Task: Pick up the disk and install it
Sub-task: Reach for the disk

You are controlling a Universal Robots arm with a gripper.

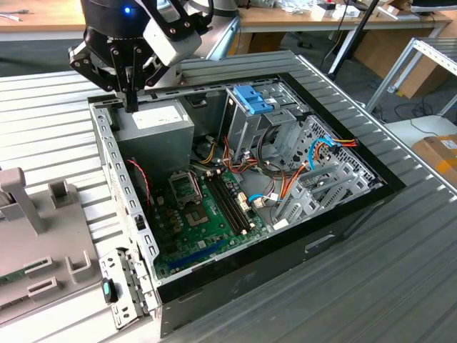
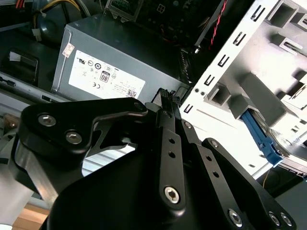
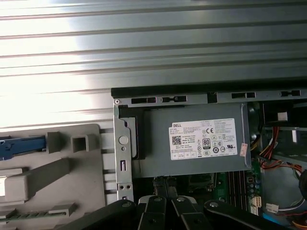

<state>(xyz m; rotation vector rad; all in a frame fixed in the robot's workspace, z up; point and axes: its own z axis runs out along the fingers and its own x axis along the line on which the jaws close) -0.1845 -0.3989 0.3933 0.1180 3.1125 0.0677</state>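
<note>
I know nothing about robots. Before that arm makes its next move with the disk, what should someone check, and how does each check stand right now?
1. Gripper empty: ok. The gripper holds nothing.
2. Jaws open for a grab: not ok. They stand shut.
3. Gripper over the disk: not ok. It hangs above the power supply. The disk, told by its blue rail, lies on the grey holder beside the case.
4. Drive bay free: cannot tell. The cage under the blue latch hides its inside.
</note>
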